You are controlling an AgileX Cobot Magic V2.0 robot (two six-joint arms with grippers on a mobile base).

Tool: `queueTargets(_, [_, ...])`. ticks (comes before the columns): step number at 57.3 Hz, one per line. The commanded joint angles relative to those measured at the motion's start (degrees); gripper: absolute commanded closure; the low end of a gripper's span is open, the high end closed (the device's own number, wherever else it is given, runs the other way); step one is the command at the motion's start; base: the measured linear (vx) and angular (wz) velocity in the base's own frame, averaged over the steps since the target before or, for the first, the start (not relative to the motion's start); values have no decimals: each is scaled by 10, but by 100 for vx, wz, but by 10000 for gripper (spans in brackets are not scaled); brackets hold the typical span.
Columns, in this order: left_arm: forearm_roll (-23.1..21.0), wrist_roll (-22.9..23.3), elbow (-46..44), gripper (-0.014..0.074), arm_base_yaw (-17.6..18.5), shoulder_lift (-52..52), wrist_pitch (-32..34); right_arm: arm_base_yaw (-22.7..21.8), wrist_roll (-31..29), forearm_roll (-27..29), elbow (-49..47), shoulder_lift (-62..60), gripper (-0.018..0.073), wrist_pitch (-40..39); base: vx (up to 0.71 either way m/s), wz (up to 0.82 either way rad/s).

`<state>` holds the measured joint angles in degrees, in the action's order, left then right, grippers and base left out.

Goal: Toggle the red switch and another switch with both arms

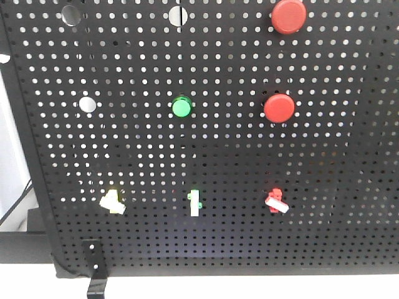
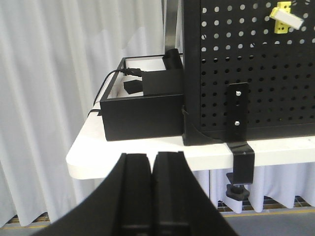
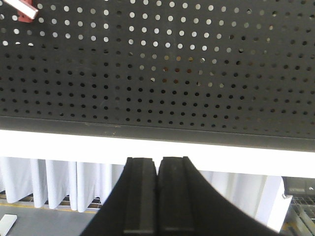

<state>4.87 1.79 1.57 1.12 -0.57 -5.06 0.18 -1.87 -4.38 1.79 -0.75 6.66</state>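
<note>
Left fingers (image 2: 135, 196): pressed shut with nothing between them; matt black, flat-sided, blunt-tipped; pointing level in front of the worktop's front edge, well apart from any switch.
Right fingers (image 3: 141, 196): likewise closed on nothing; same matt black slabs; in front of the worktop's edge, below the pegboard.
Worktop (image 2: 147, 152): smooth white with a rounded left corner; carrying the pegboard upright near its front edge.
Pegboard (image 1: 249, 162): black sheet metal with regular round holes; held by a black bracket (image 2: 237, 123) clamped at the front edge.
Red switch (image 1: 275, 202): bottom row, toward the pegboard's lower right corner; tiny red plastic base, short white lever slanting down to the right; up and left of the right fingers.
Yellow-based switch (image 1: 112, 202): bottom row, toward the lower left corner; pale yellow base, cream lever, also slanted; up and right of the left fingers.
Green-based toggle (image 1: 195, 202): between the two, lever upright; not part of the job.
Progress: judged at the start, with no contact on either lever and both toggles left to do; impossible to tell which lever position counts as flipped.
</note>
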Motion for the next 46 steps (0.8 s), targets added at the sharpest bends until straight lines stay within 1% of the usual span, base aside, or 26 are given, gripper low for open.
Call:
queueTargets(1, [-6,3,11,594,1,-10,45,-3,-1,-5,3,-6,566,-48,8,1])
queueTargets(33, [-6,3,11,594,1,-10,45,-3,-1,-5,3,-6,566,-48,2,0])
queueTargets(36, [1,-2,10,594,1,-10,59,-3,-1,-5,3,-6,566,-48,0,0])
queueTargets(40, [-2,-1,10,594,1,-10,76,-3,-1,-5,3,-6,566,-48,0,0])
queueTargets(46, [-1,2,10,594,1,-10,83,-3,-1,-5,3,-6,566,-53,0,0])
